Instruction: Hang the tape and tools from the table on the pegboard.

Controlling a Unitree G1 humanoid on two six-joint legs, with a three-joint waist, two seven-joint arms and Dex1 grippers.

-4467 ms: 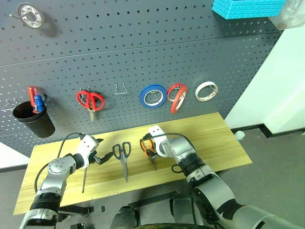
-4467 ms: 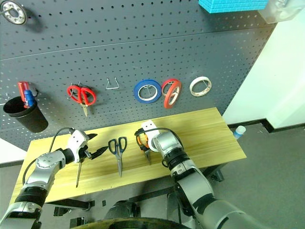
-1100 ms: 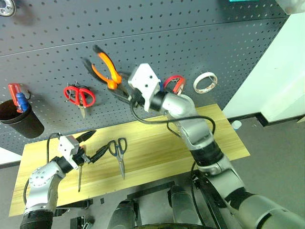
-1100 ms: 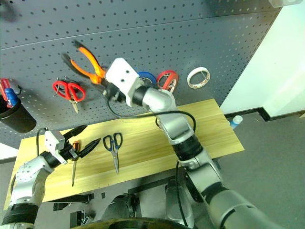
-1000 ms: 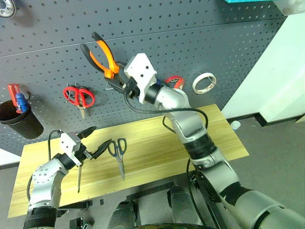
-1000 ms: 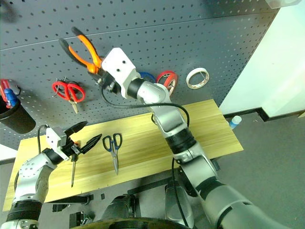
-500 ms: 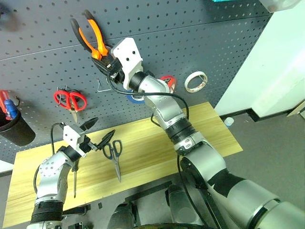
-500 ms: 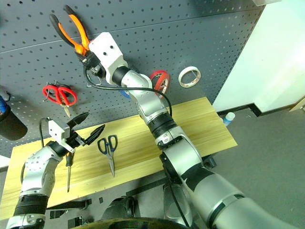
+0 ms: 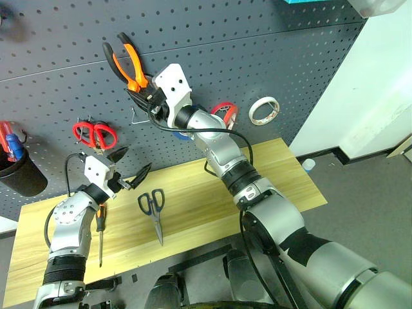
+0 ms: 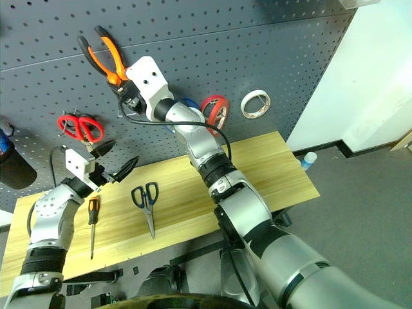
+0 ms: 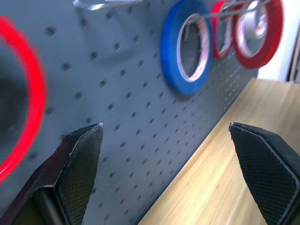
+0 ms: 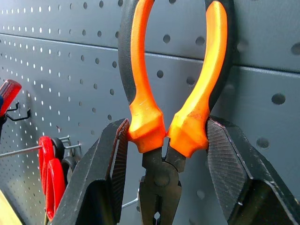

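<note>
The right hand (image 12: 164, 154) pinches the pliers (image 9: 127, 60) near the joint, handles up, held against the pegboard (image 9: 257, 58) above a bare metal hook (image 9: 138, 116). The left hand (image 9: 129, 168) hangs above the tabletop (image 9: 270, 174) with its fingers spread wide, holding nothing. The scissors (image 9: 153, 207) and screwdriver (image 9: 100, 226) lie on the tabletop; the red tape (image 9: 224, 113) hangs on the pegboard beside the blue roll (image 11: 185, 44).

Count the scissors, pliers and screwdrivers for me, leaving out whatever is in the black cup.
Scissors: 2 (red scissors, dark scissors)
Pliers: 1
Screwdriver: 1
Total: 4
</note>
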